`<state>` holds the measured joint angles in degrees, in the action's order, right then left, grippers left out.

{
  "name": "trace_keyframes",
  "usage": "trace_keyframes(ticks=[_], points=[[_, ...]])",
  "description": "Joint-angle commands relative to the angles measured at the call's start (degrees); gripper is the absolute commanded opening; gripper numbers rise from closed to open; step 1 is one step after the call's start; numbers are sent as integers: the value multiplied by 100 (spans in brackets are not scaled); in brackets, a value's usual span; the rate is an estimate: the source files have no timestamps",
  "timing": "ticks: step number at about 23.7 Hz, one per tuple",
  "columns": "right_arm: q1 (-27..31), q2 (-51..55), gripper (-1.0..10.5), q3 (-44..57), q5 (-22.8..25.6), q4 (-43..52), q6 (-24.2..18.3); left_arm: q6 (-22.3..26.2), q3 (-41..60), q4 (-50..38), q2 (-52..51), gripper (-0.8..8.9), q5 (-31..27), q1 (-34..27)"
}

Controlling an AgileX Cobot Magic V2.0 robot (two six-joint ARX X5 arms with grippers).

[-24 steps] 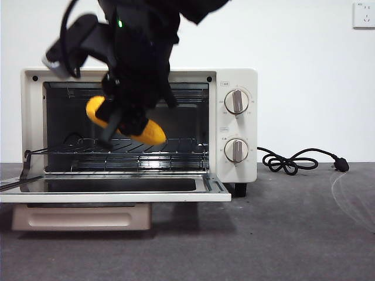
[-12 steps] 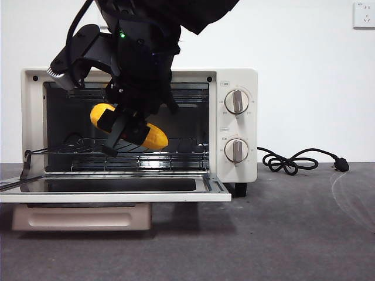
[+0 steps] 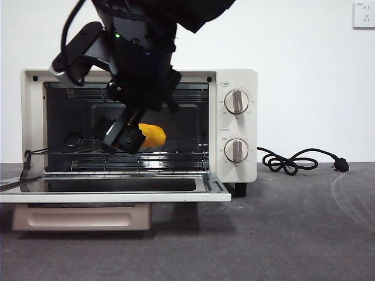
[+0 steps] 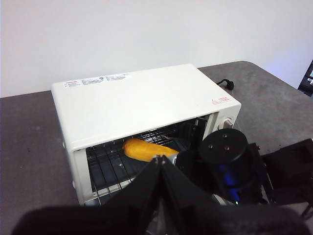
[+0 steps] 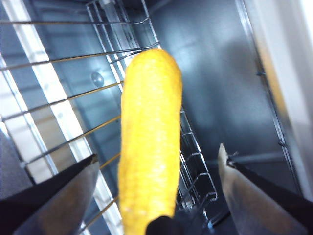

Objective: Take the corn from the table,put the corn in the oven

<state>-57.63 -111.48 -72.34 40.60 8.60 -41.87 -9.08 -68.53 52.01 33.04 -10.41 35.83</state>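
The yellow-orange corn [image 3: 152, 135] lies on the wire rack [image 3: 176, 153] inside the cream-white oven [image 3: 234, 79], whose door [image 3: 117, 190] hangs open and flat. My right gripper [image 3: 124, 138] reaches into the oven mouth. In the right wrist view it [image 5: 156, 152] is open, with the corn [image 5: 149, 142] between its fingers [image 5: 58, 193] and touching neither. In the left wrist view the corn [image 4: 146, 150] shows through the oven opening, below the oven's top [image 4: 142, 98]. My left gripper [image 4: 160, 160] is shut on nothing, high above and in front of the oven.
The oven stands on the dark grey table [image 3: 293, 234]. Two round knobs [image 3: 237, 101] are on its right panel. A black cord and plug [image 3: 299, 161] lie on the table to the right. A wall socket [image 3: 364, 14] is at the upper right.
The right gripper held the tilted corn in the oven. Its jaws then opened, and the corn now rests on the rack.
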Motion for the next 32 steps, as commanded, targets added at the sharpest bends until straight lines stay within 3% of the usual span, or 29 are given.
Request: trace_keyframes(ticks=[1,8,12,15,19,28,32], points=[[-157,105,409,-15,48,44,295,31,42,-24,-13,-5,-26,7],[-511,575,406,-15,450,-197,678,33,42,-24,-13,-5,-33,7],[-695,938,405,-15,494,-973,1569,35,42,-28,-7,-5,-74,7],[-848,1239,405,-15,428,-1709,2234,68,42,-28,39,-5,-426,7],[-1034,1696,403,-15,271,-2529,2704,256,42,-35,243,-5,-776,7],[-1222,2948,142,-15,-291,-3521,3012,964,42,-55,1298,-7,-1130,-9],[-1202,3539,47,-13,-367,-3934,3027,1056,42,-81,1943,-8,-892,-173]])
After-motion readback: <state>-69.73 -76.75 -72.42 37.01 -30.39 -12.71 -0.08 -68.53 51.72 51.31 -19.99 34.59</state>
